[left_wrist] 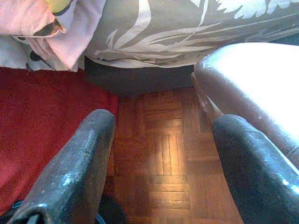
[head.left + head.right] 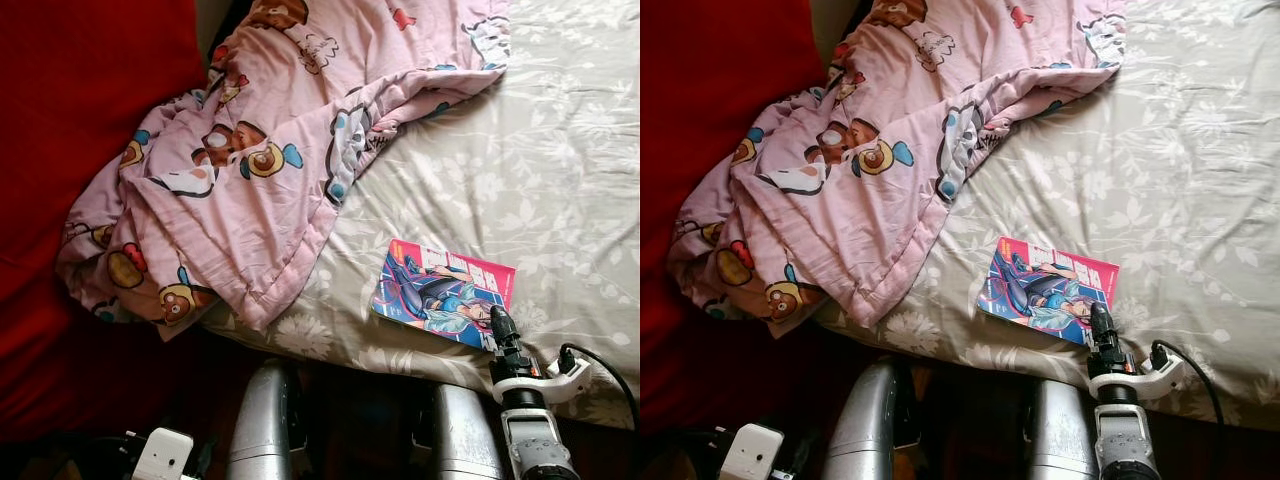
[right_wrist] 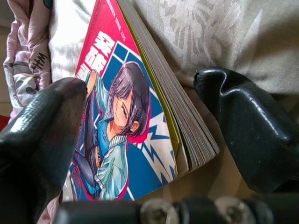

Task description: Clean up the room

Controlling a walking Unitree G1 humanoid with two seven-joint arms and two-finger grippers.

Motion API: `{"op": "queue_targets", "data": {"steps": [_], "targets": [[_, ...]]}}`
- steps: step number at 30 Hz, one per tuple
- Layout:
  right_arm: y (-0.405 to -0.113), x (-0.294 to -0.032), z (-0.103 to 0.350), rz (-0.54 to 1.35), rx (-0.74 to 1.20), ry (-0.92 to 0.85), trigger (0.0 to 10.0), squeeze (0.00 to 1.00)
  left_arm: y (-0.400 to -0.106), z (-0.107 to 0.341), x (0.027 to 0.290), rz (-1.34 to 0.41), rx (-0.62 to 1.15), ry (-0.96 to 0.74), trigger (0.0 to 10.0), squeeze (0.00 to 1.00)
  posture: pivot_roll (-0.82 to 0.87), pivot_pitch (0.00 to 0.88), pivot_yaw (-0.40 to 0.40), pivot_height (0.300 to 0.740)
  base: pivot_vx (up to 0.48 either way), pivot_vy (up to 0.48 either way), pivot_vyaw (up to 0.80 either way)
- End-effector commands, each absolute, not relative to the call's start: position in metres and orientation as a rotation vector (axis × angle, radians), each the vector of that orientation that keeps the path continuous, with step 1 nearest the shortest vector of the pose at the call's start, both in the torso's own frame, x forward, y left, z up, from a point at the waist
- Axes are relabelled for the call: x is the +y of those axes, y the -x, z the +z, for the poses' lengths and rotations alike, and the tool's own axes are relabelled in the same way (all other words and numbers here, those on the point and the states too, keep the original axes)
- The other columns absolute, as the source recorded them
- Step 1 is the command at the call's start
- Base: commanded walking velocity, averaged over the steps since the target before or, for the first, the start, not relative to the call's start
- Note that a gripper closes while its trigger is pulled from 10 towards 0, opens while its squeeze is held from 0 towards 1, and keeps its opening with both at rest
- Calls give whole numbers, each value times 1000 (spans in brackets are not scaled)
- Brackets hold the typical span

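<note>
Bed w/ pink blanket is lying rumpled far left; comic book is sitting near edge, right. Right gripper is reaching it, fingers spread, straddling its corner. Left gripper, fingers apart, is hanging idle. Risk: book sliding off, pages crumpling.

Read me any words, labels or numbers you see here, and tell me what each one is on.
"HH": black letters on the pink cartoon quilt, right wrist view; the rest is hidden in a fold.
Title on the comic book cover: large white stylised characters, not readable.
Small white line along the cover's top edge: too blurred.
</note>
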State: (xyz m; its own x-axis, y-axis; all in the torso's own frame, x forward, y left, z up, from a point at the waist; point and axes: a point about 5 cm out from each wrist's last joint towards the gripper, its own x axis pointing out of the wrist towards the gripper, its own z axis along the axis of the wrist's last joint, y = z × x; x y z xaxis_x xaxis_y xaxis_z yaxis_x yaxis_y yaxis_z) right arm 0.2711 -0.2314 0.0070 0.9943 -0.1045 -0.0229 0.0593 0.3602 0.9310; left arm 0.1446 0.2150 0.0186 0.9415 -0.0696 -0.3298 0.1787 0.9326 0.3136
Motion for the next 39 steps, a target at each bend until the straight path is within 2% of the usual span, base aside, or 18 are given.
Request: {"op": "queue_targets", "data": {"steps": [1,10,15,16,17,18,19,31,39], "targets": [[-256,-214,-15,-130,84,-1266,10000,0,-131,12,222,-132,386,-376,10000,0,219,422,192,583,0,0,0],[-264,-187,-11,25,104,-1309,10000,0,-132,15,222,-134,385,-388,10000,0,226,421,193,583,0,0,0],[-264,-188,-11,18,94,-1308,10000,0,-135,15,220,-151,378,-403,10000,0,220,418,189,583,0,0,0],[-263,-189,-11,17,91,-1304,6706,0,-135,15,219,-151,378,-403,10000,0,218,417,188,583,0,0,0],[-263,-190,-11,18,89,-1302,6706,0,-135,15,219,-151,378,-403,10000,0,218,417,188,583,0,0,0],[-264,-192,-10,17,80,-1298,980,0,-135,15,218,-152,378,-402,10000,0,214,415,186,583,0,0,0],[-264,-195,-8,18,68,-1295,0,0,-135,15,217,-153,379,-402,10000,0,214,415,186,583,0,0,0],[-274,-206,4,-9,-16,-1271,0,0,-140,14,216,-148,378,-401,10000,0,205,396,179,583,0,0,0],[-285,-221,19,-109,-145,-1241,0,0,-146,12,221,-116,380,-386,10000,0,194,373,176,583,0,0,0]]}}
